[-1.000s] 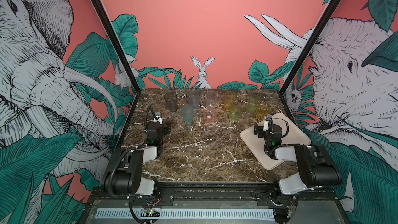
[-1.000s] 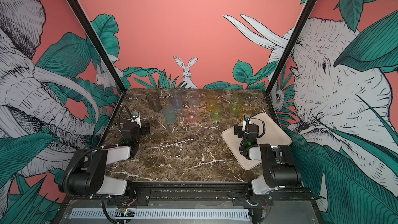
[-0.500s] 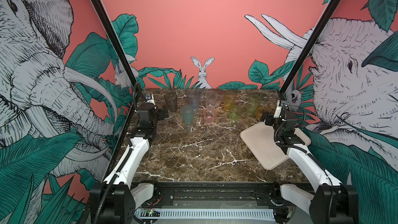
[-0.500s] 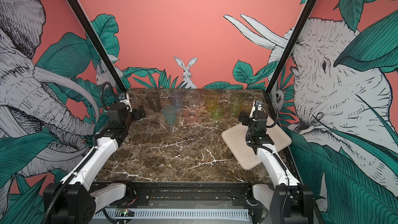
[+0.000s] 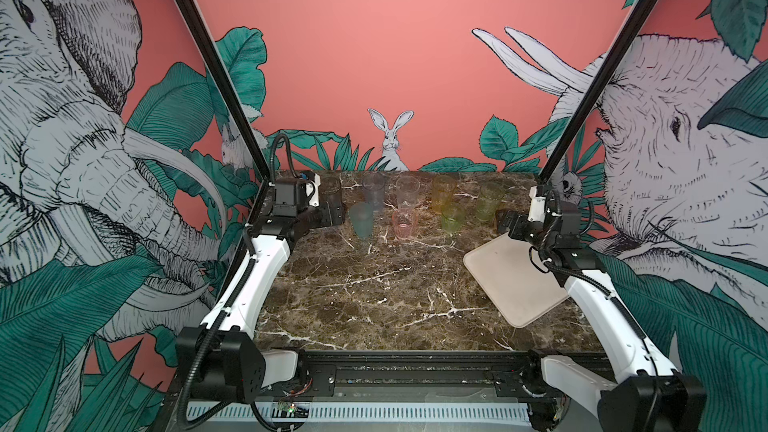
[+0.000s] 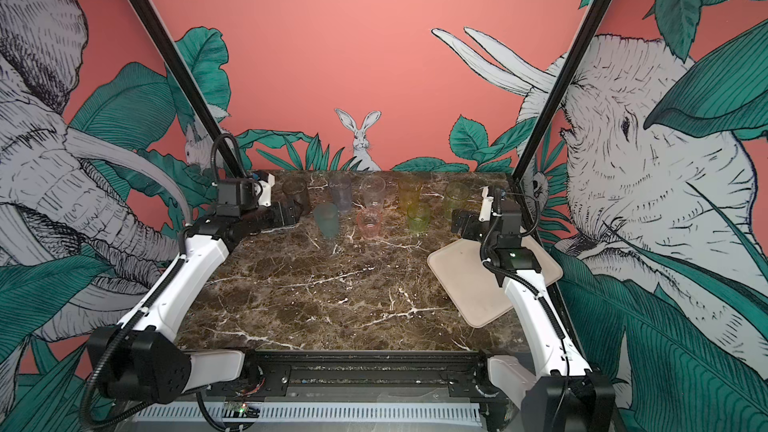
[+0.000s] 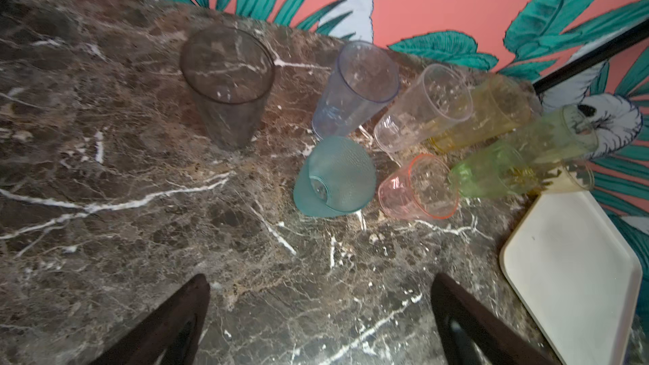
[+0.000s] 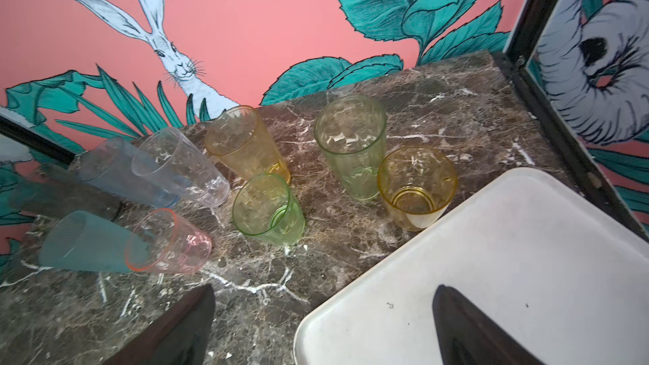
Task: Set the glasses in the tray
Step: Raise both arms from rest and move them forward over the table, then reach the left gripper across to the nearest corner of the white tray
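Marble tabletop (image 5: 374, 284), left claw (image 5: 334, 213) nearer glasses (image 5: 407, 195)

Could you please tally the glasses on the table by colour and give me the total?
Smoky grey glass: 1
Blue glass: 1
Clear glass: 1
Teal glass: 1
Pink glass: 1
Tall green glass, short green glass: 2
Tall amber-yellow glass, short amber-yellow glass: 2
Total: 9

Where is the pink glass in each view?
Top view: pink glass, front row, right of the teal glass.
Top view: pink glass, same spot.
Left wrist: pink glass beside the teal glass.
Right wrist: pink glass partly covering the teal glass.
Shared landmark: the teal glass.
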Motion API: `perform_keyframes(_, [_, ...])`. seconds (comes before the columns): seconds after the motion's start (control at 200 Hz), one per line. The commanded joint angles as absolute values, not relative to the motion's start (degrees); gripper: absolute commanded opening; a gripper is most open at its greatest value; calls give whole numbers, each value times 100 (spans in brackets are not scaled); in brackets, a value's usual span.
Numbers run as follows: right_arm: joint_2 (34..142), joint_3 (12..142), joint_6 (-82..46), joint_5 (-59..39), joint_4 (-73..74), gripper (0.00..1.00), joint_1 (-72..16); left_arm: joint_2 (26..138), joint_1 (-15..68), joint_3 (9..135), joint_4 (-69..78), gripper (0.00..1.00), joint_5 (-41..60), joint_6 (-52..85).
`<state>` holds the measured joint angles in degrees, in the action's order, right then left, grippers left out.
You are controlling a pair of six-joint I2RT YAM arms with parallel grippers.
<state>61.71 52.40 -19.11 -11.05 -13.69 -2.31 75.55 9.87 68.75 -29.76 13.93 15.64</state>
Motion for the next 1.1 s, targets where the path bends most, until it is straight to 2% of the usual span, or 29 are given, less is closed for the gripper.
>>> perform_keyframes(0.0, [6295,5580,-1966,-1713,-1643,99,-211,7761,1432,7360,-4171,97,1343,1618])
perform_keyframes(0.37, [6536,5724,-2000,-2062,-1696,99,-219,8524,3144,8254,-4467,95,615,2188])
perform_keyframes(0.525, [6531,5755,-2070,-1898,-1745,99,-220,8770,3612,8239,-3878,91,858,2761])
perform_keyframes(0.66, [6543,5743,-2143,-1441,-1794,99,-220,9134,4224,8399,-3537,91,603,3104])
perform_keyframes(0.84, [6340,5124,-2527,-1345,-845,99,-220,9798,4963,8699,-3287,88,28,3364])
perform_keyframes(0.995, [6293,4922,-2574,-1284,-677,99,-221,10498,5599,9249,-3424,89,-614,3482])
perform_keyframes(1.095, [6293,4774,-2653,-1225,-595,99,-228,10863,5904,9349,-3007,89,-472,3673])
